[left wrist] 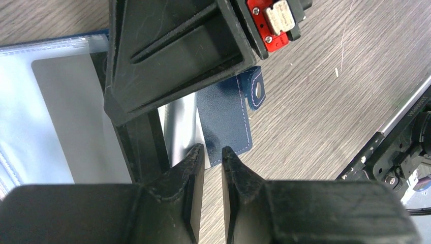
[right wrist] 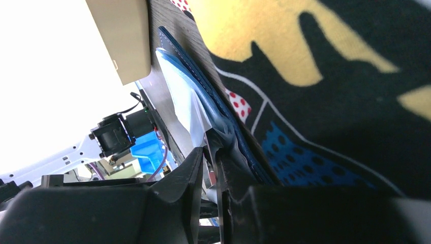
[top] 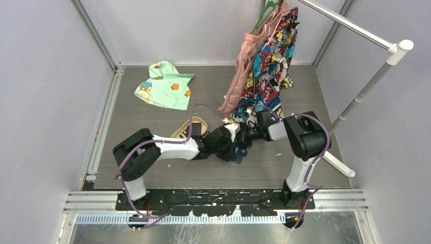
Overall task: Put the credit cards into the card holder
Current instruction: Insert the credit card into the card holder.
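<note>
Both arms met over the card holder (top: 241, 153) at the middle of the table (top: 152, 117).

From above, little showed but a blue corner. The left wrist view showed the left gripper (left wrist: 213, 152) nearly closed on the holder's navy edge beside pale pockets. The right wrist view showed the right gripper (right wrist: 211, 155) pinching a glossy pocket sheet, a patterned garment (right wrist: 330, 76) behind.

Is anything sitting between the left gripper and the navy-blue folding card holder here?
Yes: the right arm's black gripper body lies across the open navy-blue leather-like card holder, just ahead of the left gripper. Only the holder's blue flap and a pale pocket show past it.
</note>
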`<move>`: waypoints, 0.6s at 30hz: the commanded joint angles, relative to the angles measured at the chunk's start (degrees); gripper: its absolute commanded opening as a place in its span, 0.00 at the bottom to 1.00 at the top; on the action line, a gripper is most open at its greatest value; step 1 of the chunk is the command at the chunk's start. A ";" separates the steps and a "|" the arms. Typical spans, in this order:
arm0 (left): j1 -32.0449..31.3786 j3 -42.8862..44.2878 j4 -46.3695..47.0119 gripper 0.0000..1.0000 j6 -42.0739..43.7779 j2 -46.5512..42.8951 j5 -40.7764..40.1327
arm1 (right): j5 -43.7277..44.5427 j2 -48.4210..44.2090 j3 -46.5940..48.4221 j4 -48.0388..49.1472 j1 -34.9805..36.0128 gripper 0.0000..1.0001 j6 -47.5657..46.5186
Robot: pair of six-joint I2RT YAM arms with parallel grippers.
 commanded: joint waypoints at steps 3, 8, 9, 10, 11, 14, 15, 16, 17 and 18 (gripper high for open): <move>0.01 0.02 4.59 0.22 1.68 -4.19 -2.97 | 3.40 0.51 0.91 -1.54 -0.33 0.22 -2.68; 0.02 -0.57 5.55 0.24 2.26 -4.96 -4.72 | 3.48 0.59 0.96 -1.83 -0.37 0.22 -3.00; 0.00 -0.65 5.77 0.24 2.24 -5.04 -4.76 | 3.49 0.69 0.96 -1.92 -0.34 0.22 -3.03; -0.02 -0.73 6.03 0.25 2.25 -5.18 -4.67 | 3.49 0.72 0.98 -1.99 -0.33 0.22 -3.07; 0.00 -0.89 6.17 0.25 2.27 -5.07 -4.79 | 3.46 0.72 1.07 -2.01 -0.32 0.22 -3.03; 0.03 -0.93 5.64 0.26 2.38 -4.15 -5.12 | 3.49 0.72 1.09 -2.08 -0.39 0.22 -3.10; 0.05 -0.98 5.59 0.27 2.39 -3.65 -5.05 | 3.49 0.72 1.09 -2.08 -0.38 0.22 -3.11; 0.13 -1.06 5.71 0.27 2.39 -3.16 -4.94 | 3.49 0.70 1.04 -2.10 -0.36 0.22 -3.16; 0.23 -1.16 5.76 0.27 2.40 -2.62 -4.94 | 3.49 0.66 1.02 -2.10 -0.41 0.22 -3.20; 0.23 -1.25 5.70 0.27 2.38 -2.19 -5.04 | 3.49 0.63 1.05 -2.11 -0.35 0.22 -3.25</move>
